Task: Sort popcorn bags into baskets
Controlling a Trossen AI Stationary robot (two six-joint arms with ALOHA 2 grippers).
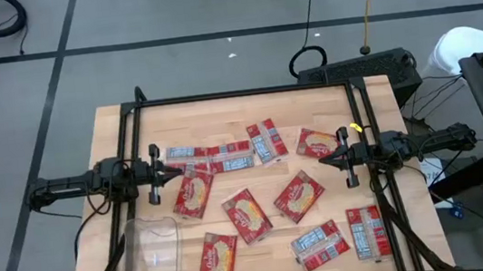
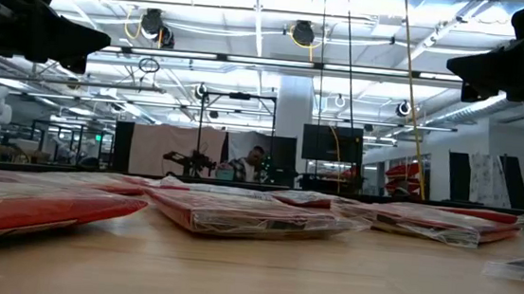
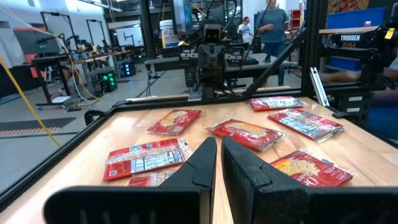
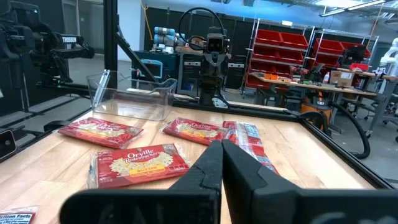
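Observation:
Several red popcorn bags lie flat and scattered on the wooden table (image 1: 114,141). Some show the yellow popcorn picture (image 1: 247,215), others the white-blue labels (image 1: 319,243). The see-through bin (image 1: 151,260) stands at the near left corner and also shows in the right wrist view (image 4: 134,99). My left gripper (image 1: 180,170) hangs level above the left side, shut, pointing right over a label-side bag (image 1: 212,157). My right gripper (image 1: 322,157) hangs level opposite it, shut, pointing left near a picture-side bag (image 1: 317,141). Both hold nothing (image 3: 219,146) (image 4: 221,149).
A black frame (image 1: 246,93) runs along the table's far edge and down both sides beside the arm bases. Bare wood lies between the bags at the middle and along the far edge. People stand in the room beyond the table.

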